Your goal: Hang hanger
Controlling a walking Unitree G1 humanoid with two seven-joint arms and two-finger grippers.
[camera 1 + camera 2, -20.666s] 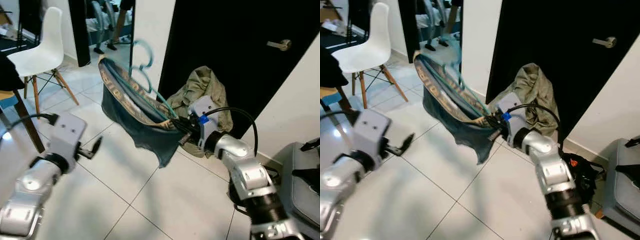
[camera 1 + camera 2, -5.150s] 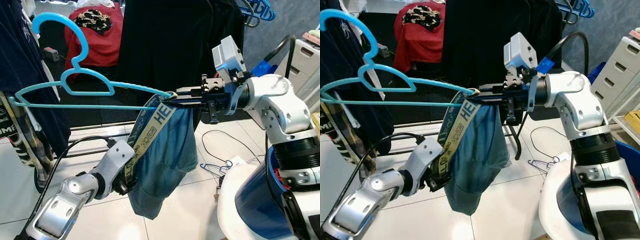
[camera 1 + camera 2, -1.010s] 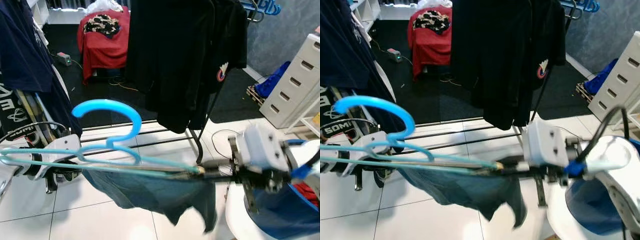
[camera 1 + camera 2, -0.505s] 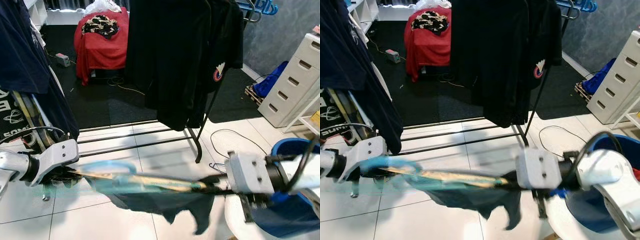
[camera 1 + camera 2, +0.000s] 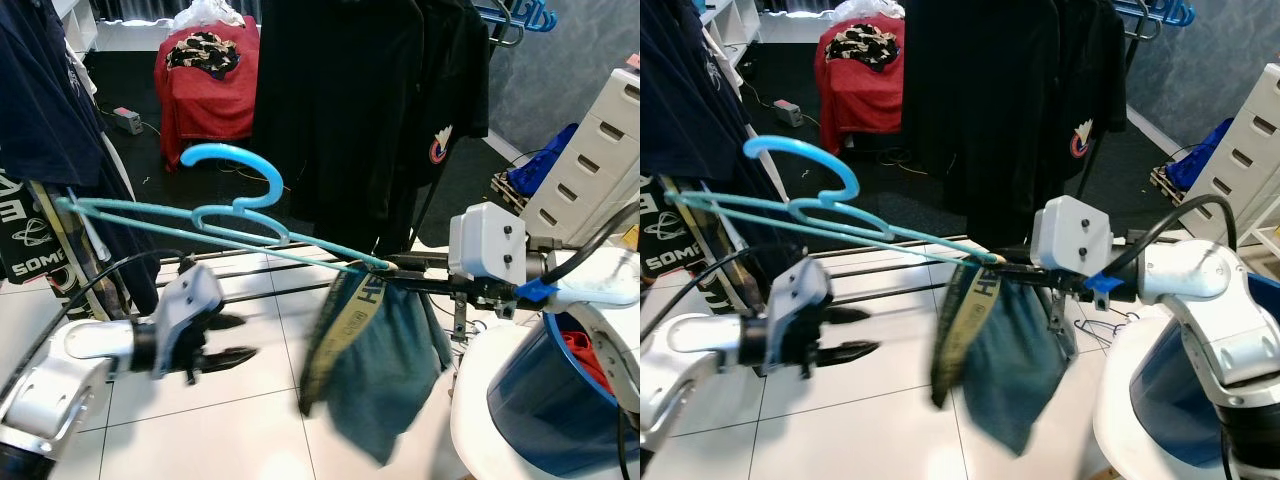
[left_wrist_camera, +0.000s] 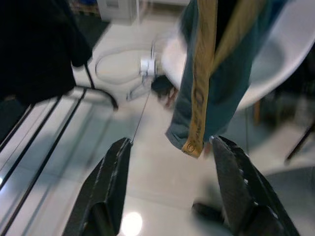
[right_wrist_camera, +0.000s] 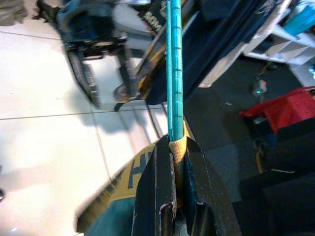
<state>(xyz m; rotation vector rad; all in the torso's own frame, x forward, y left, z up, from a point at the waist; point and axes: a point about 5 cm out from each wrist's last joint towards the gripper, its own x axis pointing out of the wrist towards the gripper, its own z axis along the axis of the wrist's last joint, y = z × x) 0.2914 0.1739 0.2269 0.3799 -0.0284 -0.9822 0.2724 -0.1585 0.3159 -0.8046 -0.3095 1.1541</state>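
Right gripper [image 5: 392, 264] clamped on one end of the thin light-blue plastic hanger [image 5: 235, 216], pinching the garment's yellow-tan waistband [image 7: 178, 147] against the ribbed bar. Hanger held out level in the air before the clothes rack [image 5: 400, 280], curved hook up. Teal cloth garment [image 5: 385, 365] with lettered waistband hangs limp from the gripped end. Left gripper [image 5: 228, 339] low over white glossy tiles, fingers apart, holding nothing.

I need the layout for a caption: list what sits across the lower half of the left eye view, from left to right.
Left hand → teal garment hanging from the blue hanger → right hand clamped on the hanger's end → blue bin.
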